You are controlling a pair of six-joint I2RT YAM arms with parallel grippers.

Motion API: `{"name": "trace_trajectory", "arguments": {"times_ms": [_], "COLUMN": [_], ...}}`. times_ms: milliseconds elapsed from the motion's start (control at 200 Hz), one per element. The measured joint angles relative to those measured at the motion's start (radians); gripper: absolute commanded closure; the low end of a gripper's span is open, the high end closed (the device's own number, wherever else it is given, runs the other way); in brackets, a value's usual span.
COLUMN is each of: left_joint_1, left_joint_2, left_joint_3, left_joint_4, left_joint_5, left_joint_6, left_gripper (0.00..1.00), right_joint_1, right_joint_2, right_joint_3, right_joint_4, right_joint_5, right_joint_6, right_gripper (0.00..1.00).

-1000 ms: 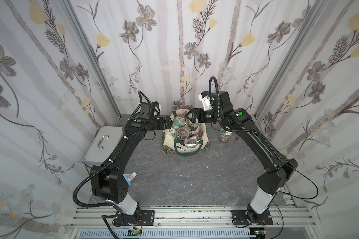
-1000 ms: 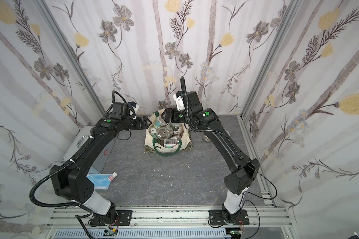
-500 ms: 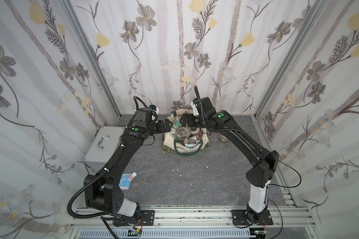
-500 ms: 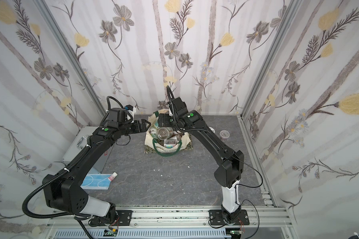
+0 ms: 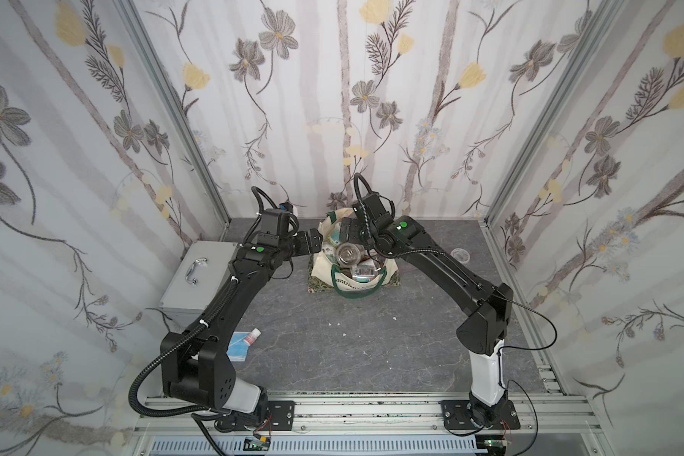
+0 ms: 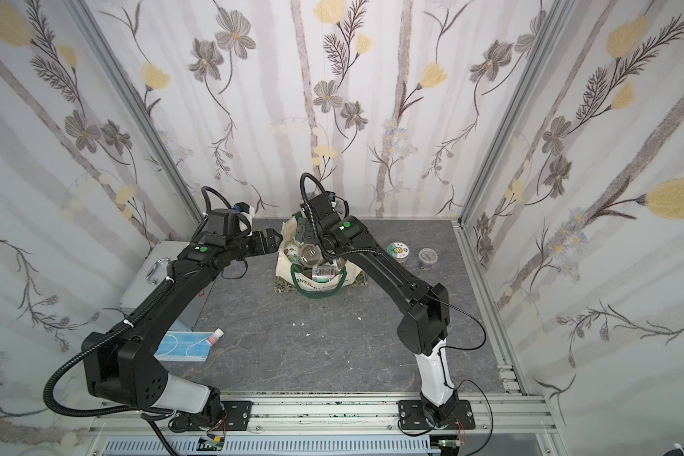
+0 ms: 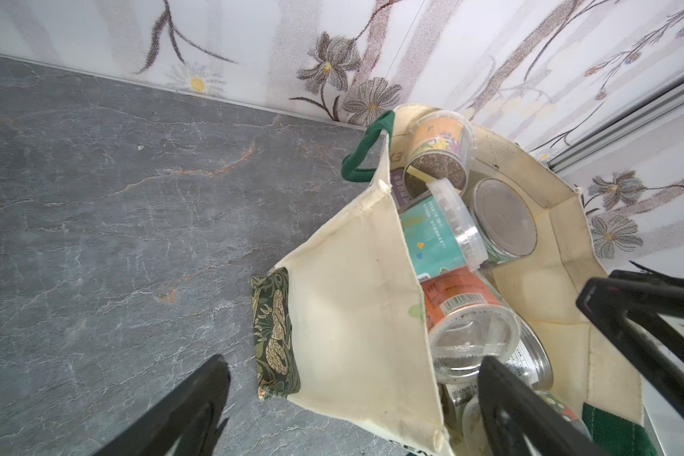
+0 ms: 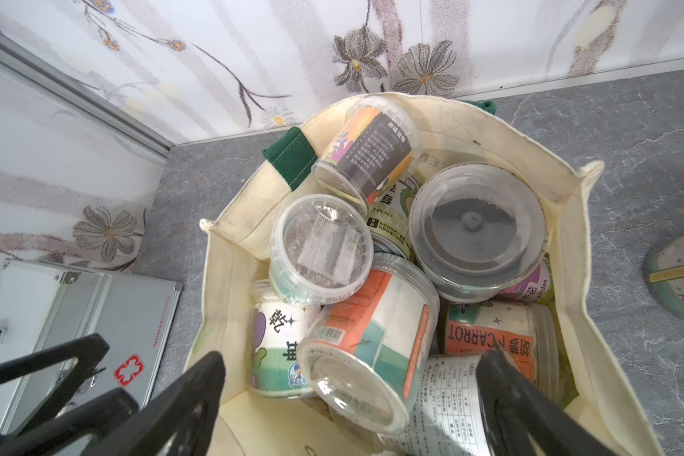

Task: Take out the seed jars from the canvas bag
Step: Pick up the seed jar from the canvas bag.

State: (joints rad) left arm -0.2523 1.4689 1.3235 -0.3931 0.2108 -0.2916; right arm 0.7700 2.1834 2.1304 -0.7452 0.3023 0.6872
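Seed jars (image 8: 320, 248): left pincer (image 7: 354, 367) astride canvas bag (image 7: 352, 296) edge, right pincer (image 8: 352, 357) above, both apart.

A silver metal case (image 5: 198, 276) with 1 handle and a red cross stands on the grey table (image 5: 352, 347) by the floral wall (image 5: 76, 158). Near it lies a blue face mask (image 6: 182, 347), with a pink-capped white bottle (image 6: 215, 336) just beside.
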Motion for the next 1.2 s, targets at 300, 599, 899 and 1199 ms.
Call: {"name": "trace_trajectory", "arguments": {"times_ms": [300,599,899,1199], "left_joint_1": [0.005,0.006,0.008,0.009], "left_joint_2": [-0.015,-0.017,-0.021,-0.022], "left_joint_3": [-0.006,-0.011,-0.013,-0.015], "left_joint_4": [0.006,0.008,0.016,0.022], "left_joint_5": [-0.016,-0.014,-0.003,0.004], "left_joint_6": [-0.003,-0.005,-0.012,-0.022], "left_gripper": [0.00,0.00,0.00,0.00], "right_joint_1": [0.055,0.059,0.056,0.052], "right_joint_2": [0.091,0.166,0.214,0.250], "right_joint_3": [0.085,0.128,0.130,0.132], "right_joint_4": [-0.045,-0.119,-0.142,-0.172], "right_joint_5": [0.036,0.052,0.067,0.063], "right_joint_6": [0.039,0.068,0.091,0.115], "right_gripper": [0.05,0.05,0.05,0.10]}}
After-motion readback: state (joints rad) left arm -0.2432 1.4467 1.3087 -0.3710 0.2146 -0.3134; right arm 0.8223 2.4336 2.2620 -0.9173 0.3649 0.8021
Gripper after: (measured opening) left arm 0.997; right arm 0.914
